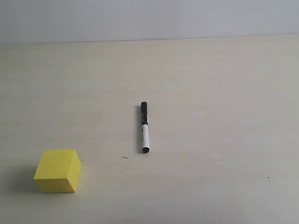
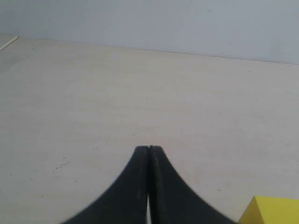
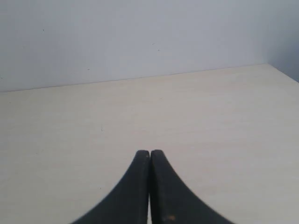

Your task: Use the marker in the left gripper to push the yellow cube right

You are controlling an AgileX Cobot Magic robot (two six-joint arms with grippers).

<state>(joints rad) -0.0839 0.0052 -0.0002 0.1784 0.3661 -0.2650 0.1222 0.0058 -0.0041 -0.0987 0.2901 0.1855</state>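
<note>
The left gripper [image 2: 148, 149] is pressed together, holding nothing. The marker [image 1: 145, 128] lies loose on the table [image 1: 224, 84], running twelve to six. The yellow cube [image 1: 58, 171] sits well apart at its eight o'clock. Grasping and pushing are both not yet done.

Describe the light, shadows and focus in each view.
Exterior view: soft, even light, no glare; the yellow cube throws a faint shadow to its left on the table, and the marker is sharp. Left wrist view: the left gripper looks dark and soft-edged. Right wrist view: the right gripper is likewise dark and featureless against a flat pale wall.
</note>
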